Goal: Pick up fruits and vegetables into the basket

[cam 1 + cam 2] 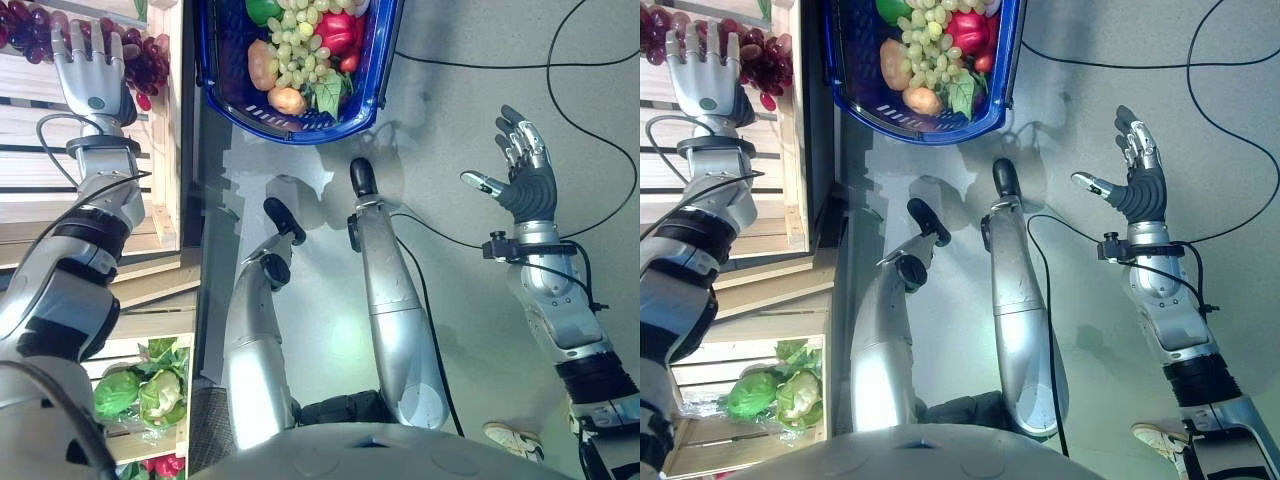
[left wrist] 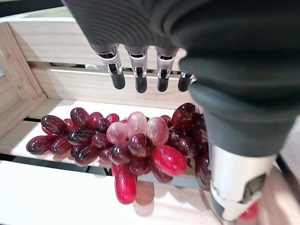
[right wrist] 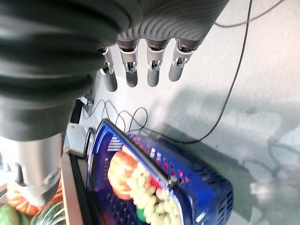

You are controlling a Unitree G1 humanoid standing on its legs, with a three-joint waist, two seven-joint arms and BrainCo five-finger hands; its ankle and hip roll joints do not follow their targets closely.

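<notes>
While the left hand (image 1: 90,70) hangs over the red grapes (image 1: 145,62) in the left eye view, its fingers are straight and hold nothing. The grapes lie in a wooden crate (image 1: 165,150), and the blue basket (image 1: 385,60) stands on the floor just beside that crate. The basket already has green grapes (image 1: 300,50), a red pepper (image 1: 336,32) and other fruit in it. The right hand (image 1: 520,165) is up in the air, far from the basket on the other side, with its fingers spread and nothing in them.

From the left wrist view, the fingers (image 2: 138,70) point down above the red grapes, not touching them, and the thumb is apart beside the bunch.

From the right wrist view, the right hand's fingers are straight over the floor, with the basket below them.

Grapes are soft and round. If the hand squeezes just a few, they may pop off and the bunch may drop, or a loose hold may let it slip on the way to the basket
</notes>
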